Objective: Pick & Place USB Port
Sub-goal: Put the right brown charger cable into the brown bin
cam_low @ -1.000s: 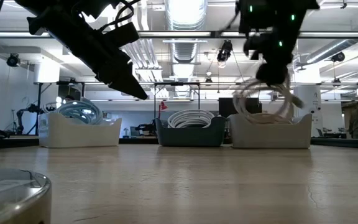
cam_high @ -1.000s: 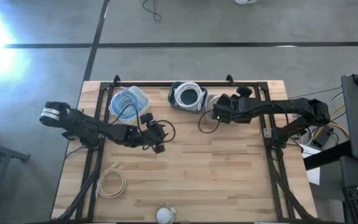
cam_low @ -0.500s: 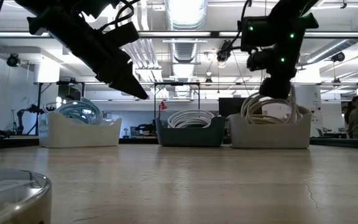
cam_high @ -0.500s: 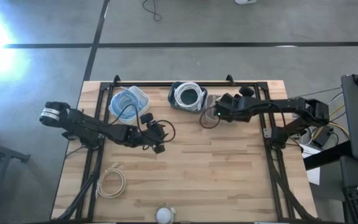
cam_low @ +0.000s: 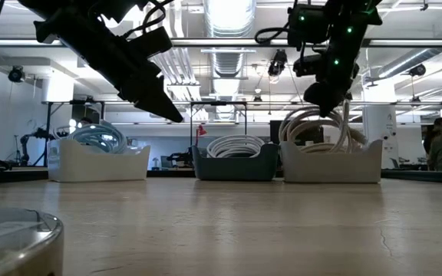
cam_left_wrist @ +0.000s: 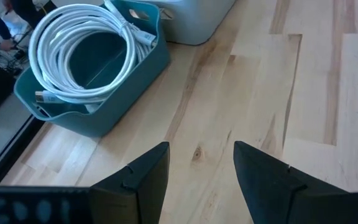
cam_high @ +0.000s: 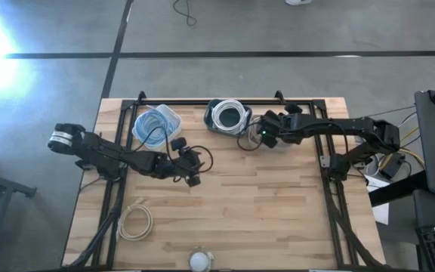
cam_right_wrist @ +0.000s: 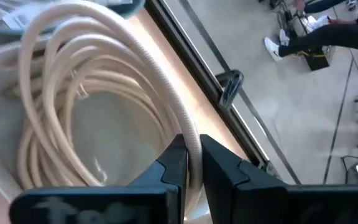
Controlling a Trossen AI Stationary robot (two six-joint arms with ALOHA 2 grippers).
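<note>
Near edge of wooden surface [cam_high: 263, 211]: round white object [cam_high: 198, 261]. Near left: loose coil of cream cable [cam_high: 135, 221] flat on wood. Mid left: left gripper [cam_left_wrist: 199, 163] raised over bare wood, jaws apart, nothing between them. Far row: clear bin of bluish cable [cam_high: 155, 125] left, teal bin with white coiled cable [cam_high: 228, 116] centre, white bin [cam_low: 331, 161] right. Right gripper [cam_right_wrist: 192, 155] above white bin, jaws pinched on beige coiled USB cable [cam_right_wrist: 98, 99], coil hanging partly into bin.
</note>
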